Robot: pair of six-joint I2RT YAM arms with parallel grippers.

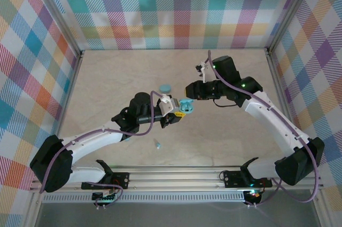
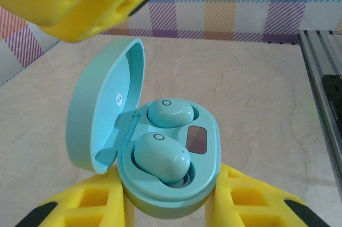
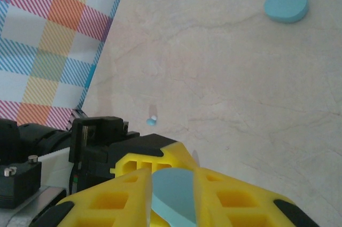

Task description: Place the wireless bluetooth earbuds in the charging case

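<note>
1. Teal charging case (image 2: 211, 168), lid (image 2: 101, 104) open, is clamped between my left fingers (image 2: 251, 200); two earbuds (image 2: 160, 155) sit seated inside.
2. Right fingers (image 3: 230, 200) are above the lid; they do not grip it.
3. Loose earbud (image 3: 152, 120) lies on the worktop (image 3: 224, 77) beyond my right fingers; a closed case (image 3: 286, 6) lies farther out, well apart.

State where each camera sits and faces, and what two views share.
Top external: above and behind the arms, looking down on the beige table; both arms, left gripper and right gripper show.
Left wrist: on the left arm, facing along its yellow jaws, shut on the open light-blue plastic charging case.
Right wrist: on the right arm, facing down past its yellow jaws at the table.
Shared: top and right wrist show the closed light-blue oval case.
</note>
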